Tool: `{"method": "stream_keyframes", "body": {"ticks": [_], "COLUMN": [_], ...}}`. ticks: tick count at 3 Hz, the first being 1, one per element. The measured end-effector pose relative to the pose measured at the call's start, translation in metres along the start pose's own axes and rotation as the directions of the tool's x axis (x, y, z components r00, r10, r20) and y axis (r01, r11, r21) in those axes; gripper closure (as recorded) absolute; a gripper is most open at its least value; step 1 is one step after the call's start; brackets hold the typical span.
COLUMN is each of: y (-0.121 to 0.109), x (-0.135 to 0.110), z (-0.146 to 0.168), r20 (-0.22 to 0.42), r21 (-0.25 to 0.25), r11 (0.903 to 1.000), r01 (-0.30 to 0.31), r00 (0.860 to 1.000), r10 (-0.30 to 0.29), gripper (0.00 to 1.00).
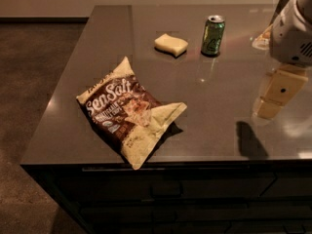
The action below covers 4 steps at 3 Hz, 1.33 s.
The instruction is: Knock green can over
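The green can [213,35] stands upright on the far part of the dark countertop [112,38], silver top up and a dark logo on its side. My gripper [274,95] hangs from the white arm [292,33] at the right edge of the view. It is well above the counter, to the right of the can and nearer the camera, well apart from it. Its shadow falls on the counter below it.
A pale yellow sponge block [171,44] lies just left of the can. A brown and cream chip bag [129,111] lies near the counter's front left. A pale object [263,37] sits at the far right behind the arm. The counter's front edge drops to dark drawers [165,199].
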<state>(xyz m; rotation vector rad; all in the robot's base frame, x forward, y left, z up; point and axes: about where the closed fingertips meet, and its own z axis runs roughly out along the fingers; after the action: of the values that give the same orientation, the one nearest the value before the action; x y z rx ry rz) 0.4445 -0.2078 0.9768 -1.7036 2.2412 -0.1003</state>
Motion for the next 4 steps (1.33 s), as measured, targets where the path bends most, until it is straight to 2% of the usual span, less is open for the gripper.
{"method": "stream_keyframes", "body": {"ticks": [1, 2, 3, 4], "y": [-0.028, -0.075, -0.128, -0.182], "x": [-0.023, -0.041, -0.048, -0.049], "z": [0.018, 0.037, 0.054, 0.064], "r20": [0.036, 0.100, 0.197, 0.313], "r21": [0.028, 0.071, 0.104, 0.133], "r11": [0.9973, 0.9844, 0.9568, 0.9075], "r01": [-0.068, -0.161, -0.272, -0.398], "r00": [0.997, 0.983, 0.949, 0.886], "r10": [0.067, 0.154, 0.248, 0.343], "gripper": [0.00, 0.00, 0.00, 0.00]}}
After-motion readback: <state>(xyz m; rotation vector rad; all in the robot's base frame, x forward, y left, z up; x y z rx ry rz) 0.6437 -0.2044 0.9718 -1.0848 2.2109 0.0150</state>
